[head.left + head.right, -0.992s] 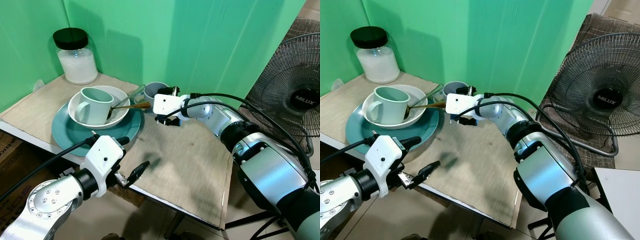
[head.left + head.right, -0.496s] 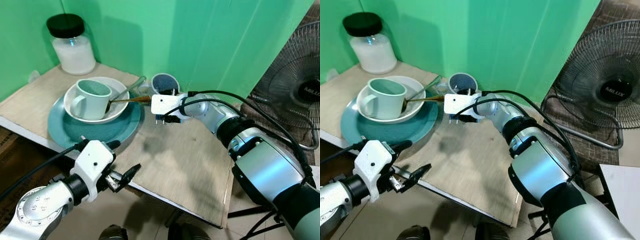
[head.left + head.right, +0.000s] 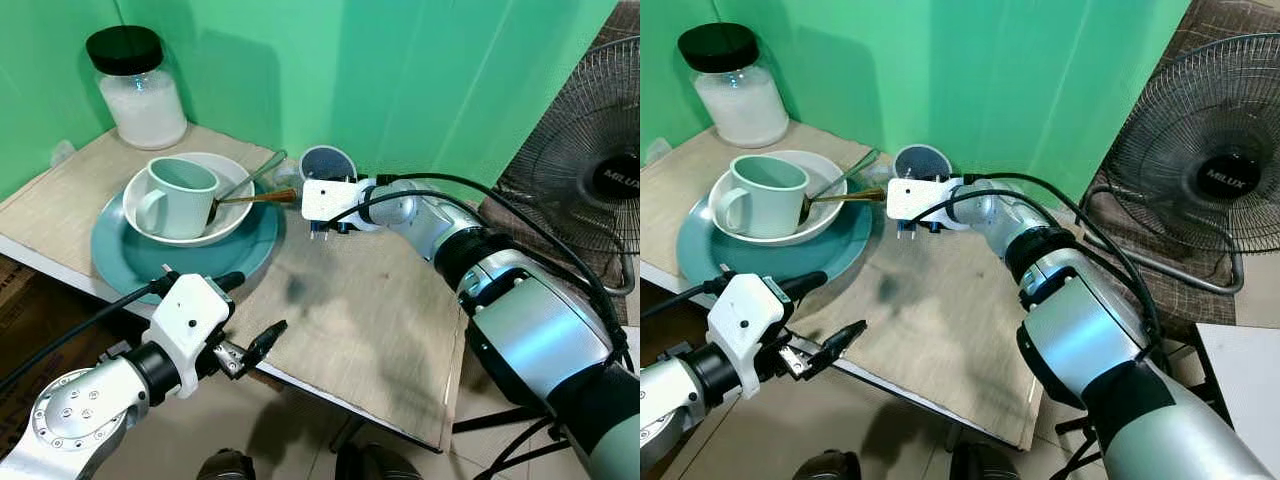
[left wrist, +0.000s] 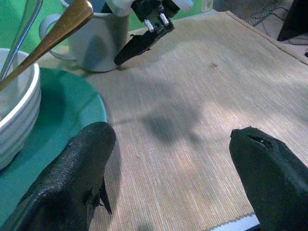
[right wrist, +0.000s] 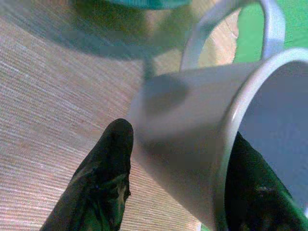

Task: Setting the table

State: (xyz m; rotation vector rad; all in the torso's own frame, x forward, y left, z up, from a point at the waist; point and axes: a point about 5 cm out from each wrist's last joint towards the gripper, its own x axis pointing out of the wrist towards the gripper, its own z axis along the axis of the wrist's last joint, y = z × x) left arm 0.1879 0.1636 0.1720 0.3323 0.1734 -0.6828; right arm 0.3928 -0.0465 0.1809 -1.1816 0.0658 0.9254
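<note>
A teal plate at the table's left carries a white bowl with a mint mug standing in it. A gold spoon and a silver one lean on the bowl's rim. Behind it a grey mug leans, mouth showing. My right gripper is open at it, the mug's wall between the black fingers. My left gripper hovers open over the table's front edge, nothing between its fingers.
A glass jar with a black lid stands in the back left corner by the green wall. A floor fan stands to the right of the table. The woven mat is bare at centre and right.
The camera has shifted. The grey mug stood upright a second ago and now leans by my right gripper. My left gripper stays open near the front edge.
</note>
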